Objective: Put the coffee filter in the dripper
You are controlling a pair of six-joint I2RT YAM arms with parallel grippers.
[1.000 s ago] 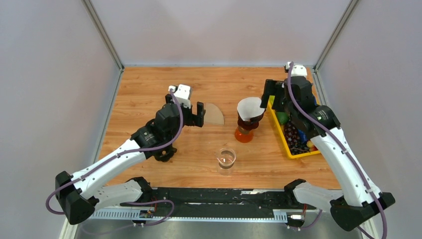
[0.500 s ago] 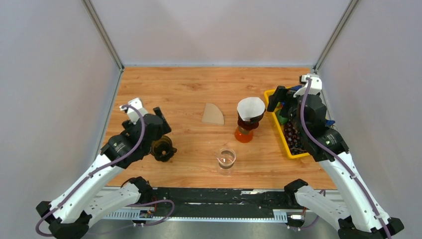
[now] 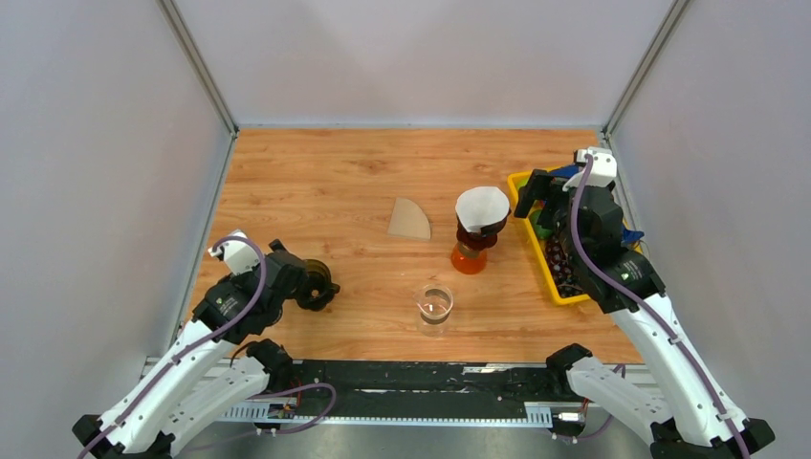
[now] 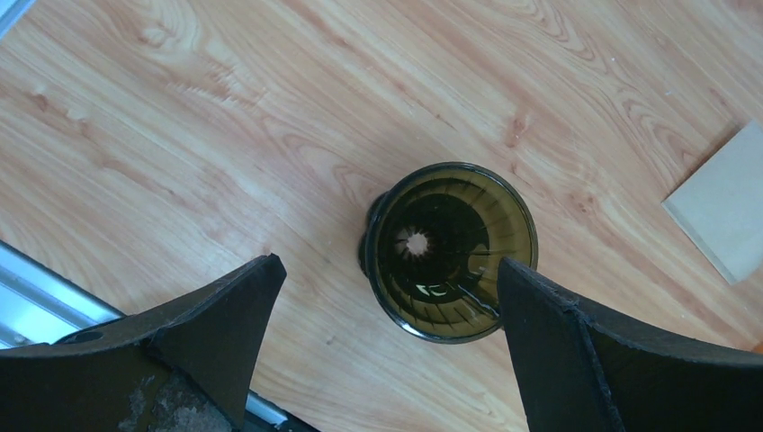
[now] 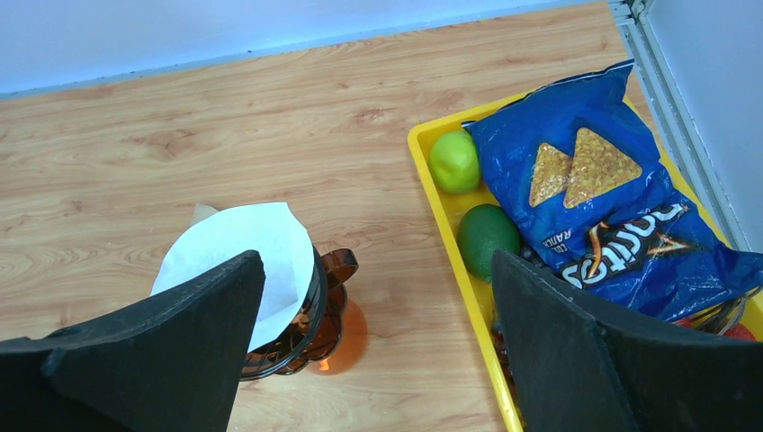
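Note:
A white coffee filter (image 3: 482, 207) sits opened inside the amber dripper (image 3: 471, 249) at centre right; the right wrist view shows the filter (image 5: 238, 252) in the dripper (image 5: 331, 306). My right gripper (image 3: 534, 192) is open and empty, just right of the dripper, apart from it (image 5: 376, 256). A flat brown filter (image 3: 409, 220) lies on the table, also at the left wrist view's right edge (image 4: 724, 216). A second, dark dripper (image 3: 316, 284) stands empty at the left (image 4: 450, 252). My left gripper (image 3: 298, 283) is open and empty above it (image 4: 387, 263).
A glass beaker (image 3: 434, 304) stands near the front centre. A yellow tray (image 3: 528, 229) at the right holds a blue chips bag (image 5: 603, 198), a lime (image 5: 454, 160), an avocado (image 5: 489, 236) and other items. Grey walls enclose the wooden table.
My left arm has pulled back from beside the brown filter to the near left, over the dark dripper. My right gripper has barely moved and is still to the right of the filter in the amber dripper.

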